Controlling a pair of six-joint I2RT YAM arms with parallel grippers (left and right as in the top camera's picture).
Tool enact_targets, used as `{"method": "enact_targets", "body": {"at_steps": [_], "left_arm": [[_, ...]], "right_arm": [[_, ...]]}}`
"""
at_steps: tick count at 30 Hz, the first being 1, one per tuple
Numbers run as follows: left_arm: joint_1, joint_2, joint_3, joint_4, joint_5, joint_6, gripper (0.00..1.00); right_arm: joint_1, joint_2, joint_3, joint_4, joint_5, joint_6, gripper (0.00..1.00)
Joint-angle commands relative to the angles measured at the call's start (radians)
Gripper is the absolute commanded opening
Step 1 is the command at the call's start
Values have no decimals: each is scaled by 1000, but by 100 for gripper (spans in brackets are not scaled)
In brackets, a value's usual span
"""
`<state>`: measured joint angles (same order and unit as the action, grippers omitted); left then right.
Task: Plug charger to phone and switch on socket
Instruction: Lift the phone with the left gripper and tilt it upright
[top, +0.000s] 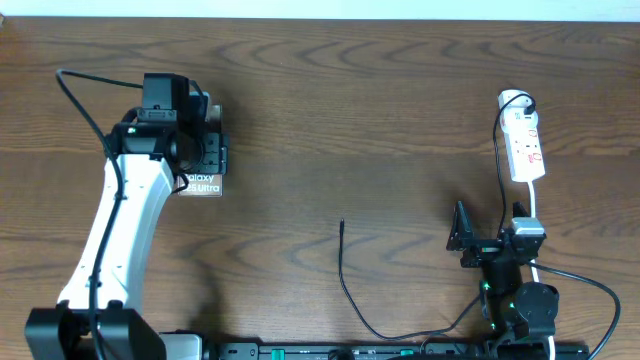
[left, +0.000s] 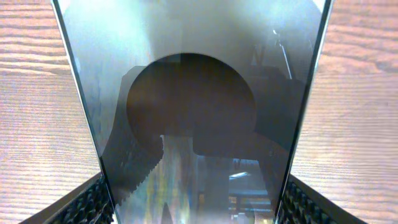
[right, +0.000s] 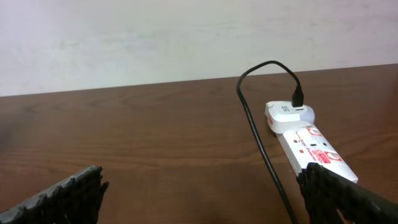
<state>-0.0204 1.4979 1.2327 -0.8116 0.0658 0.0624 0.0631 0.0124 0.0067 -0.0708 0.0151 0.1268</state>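
Observation:
The phone (top: 201, 185) is held up above the table's left, mostly under my left gripper (top: 196, 150); only its labelled end shows. In the left wrist view its glossy face (left: 199, 93) fills the space between the two pads (left: 93, 202), which press on its long edges. The charger cable (top: 345, 285) lies at centre, its plug tip (top: 342, 223) free on the wood. It runs right and up to the white plug on the socket (top: 525, 148). My right gripper (top: 492, 236) stands open below the socket (right: 317, 148), empty, with the cable (right: 261, 143) passing near its right finger.
The brown wooden table (top: 350, 120) spreads between the two arms. A pale wall (right: 186, 37) rises behind the table's far edge. A white cord (top: 535, 205) leads from the socket down past my right arm.

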Motion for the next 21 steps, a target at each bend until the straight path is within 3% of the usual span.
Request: {"method": "enact_targets", "body": {"at_steps": [1, 8, 21], "left_arm": [[4, -36, 3, -2, 32, -47, 8], [4, -46, 3, 24, 216, -155, 7], [4, -46, 3, 53, 451, -594, 7]], "right_arm": [[8, -4, -1, -4, -6, 14, 99], [8, -4, -1, -4, -6, 14, 99], [8, -4, -1, -4, -6, 14, 99]]}}
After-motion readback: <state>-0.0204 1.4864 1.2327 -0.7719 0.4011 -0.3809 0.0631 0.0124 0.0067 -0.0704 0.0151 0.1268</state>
